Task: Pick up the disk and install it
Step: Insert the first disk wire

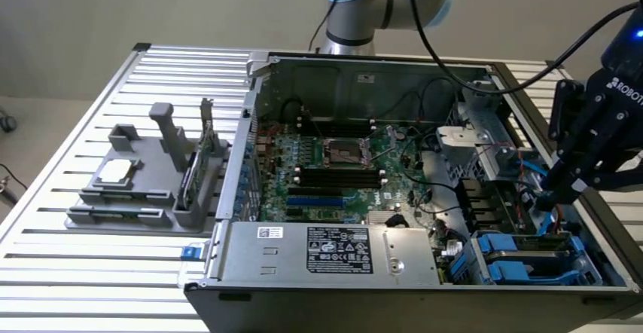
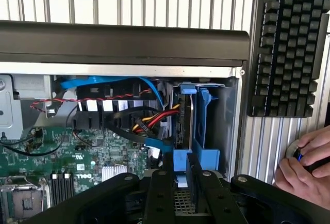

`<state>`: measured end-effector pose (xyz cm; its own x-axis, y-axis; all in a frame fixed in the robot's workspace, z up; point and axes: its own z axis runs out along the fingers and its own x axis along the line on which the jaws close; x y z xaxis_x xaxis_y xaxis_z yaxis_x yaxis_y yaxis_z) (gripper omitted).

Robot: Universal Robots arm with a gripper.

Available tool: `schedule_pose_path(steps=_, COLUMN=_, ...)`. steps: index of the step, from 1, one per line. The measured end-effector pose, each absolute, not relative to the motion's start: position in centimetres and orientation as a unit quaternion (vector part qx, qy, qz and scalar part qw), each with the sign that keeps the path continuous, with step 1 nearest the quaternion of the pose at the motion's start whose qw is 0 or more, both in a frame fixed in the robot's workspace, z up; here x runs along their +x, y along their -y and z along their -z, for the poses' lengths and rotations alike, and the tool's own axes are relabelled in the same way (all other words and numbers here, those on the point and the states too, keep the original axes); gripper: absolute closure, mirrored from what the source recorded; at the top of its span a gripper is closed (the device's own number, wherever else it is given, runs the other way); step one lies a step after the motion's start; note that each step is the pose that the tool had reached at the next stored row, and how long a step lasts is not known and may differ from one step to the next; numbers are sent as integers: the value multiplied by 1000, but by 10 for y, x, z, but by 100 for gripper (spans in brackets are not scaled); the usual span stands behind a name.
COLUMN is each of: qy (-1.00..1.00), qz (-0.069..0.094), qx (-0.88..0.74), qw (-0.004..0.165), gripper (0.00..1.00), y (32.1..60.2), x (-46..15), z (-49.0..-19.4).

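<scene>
Robot arm (image 1: 387, 1) reaching over from the back, black gripper (image 2: 180, 170) pointing down, jaws nearly together

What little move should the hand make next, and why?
Probably a small shift to line the fingers up over the disk, before going down to grip it. The hand hovers empty near the disk, which stands edge-on in its blue frame at the bay's mouth, with loose cables close beside it.

SETTING: robotics lab or test bench | EVIDENCE: opened desktop computer case (image 1: 422, 197) laid on slatted aluminium table (image 1: 60, 273); grey parts fixture (image 1: 141, 186); keyboard (image 2: 289, 48) and a person's hand (image 2: 307, 164) alongside
</scene>
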<state>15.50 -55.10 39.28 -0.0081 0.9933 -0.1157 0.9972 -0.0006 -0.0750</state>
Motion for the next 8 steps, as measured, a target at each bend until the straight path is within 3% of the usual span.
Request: schedule_pose_path(steps=8, qy=-705, qz=67, qx=706, qw=14, gripper=75, y=547, x=153, z=-383)
